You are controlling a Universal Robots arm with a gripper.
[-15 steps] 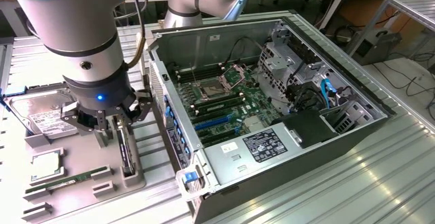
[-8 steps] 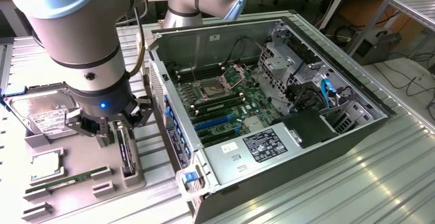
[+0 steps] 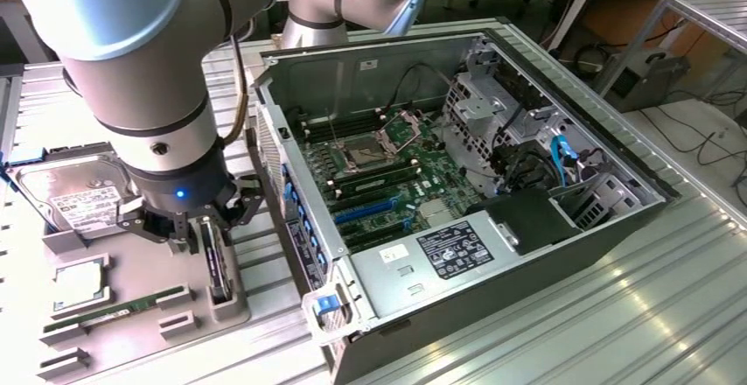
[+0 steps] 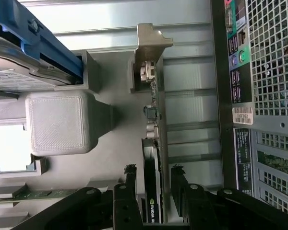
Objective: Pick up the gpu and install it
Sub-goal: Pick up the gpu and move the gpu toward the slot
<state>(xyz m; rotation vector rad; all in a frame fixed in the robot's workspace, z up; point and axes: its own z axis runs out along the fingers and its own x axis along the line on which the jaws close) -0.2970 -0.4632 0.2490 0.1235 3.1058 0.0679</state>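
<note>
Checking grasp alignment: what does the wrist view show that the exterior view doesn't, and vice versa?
Wrist view: silver metal bracket with ports on the slim black gpu, gaps between it and the black fingers. Exterior view: the green motherboard inside the open black case, and the grey arm. Both: the gripper straddling the gpu, on edge in the grey holder.

Gpu [image 3: 215, 271] — top end hidden behind gripper [image 3: 205, 232], lower left of exterior view. Hard drive [image 3: 73, 199] — right edge behind arm [image 3: 146, 96]. Power-supply label [image 3: 453, 250] print too small to read.
</note>
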